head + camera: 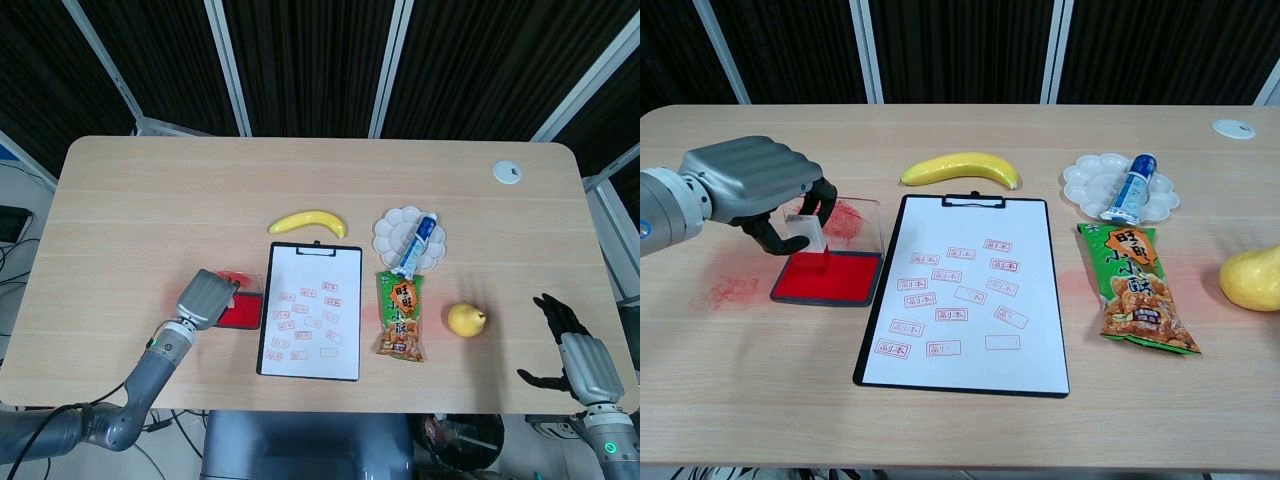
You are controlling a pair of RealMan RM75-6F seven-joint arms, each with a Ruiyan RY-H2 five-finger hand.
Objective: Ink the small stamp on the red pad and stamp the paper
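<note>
Behind the left hand [755, 192], the small stamp [806, 229] shows only partly.

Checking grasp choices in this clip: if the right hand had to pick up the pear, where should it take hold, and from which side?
Probably around the wide lower body of the pear, coming from above or from its own right side. The pear lies alone on bare table, with the snack bag on its left side and the open right hand nearer. The narrow stem end would likely offer less to hold.
</note>
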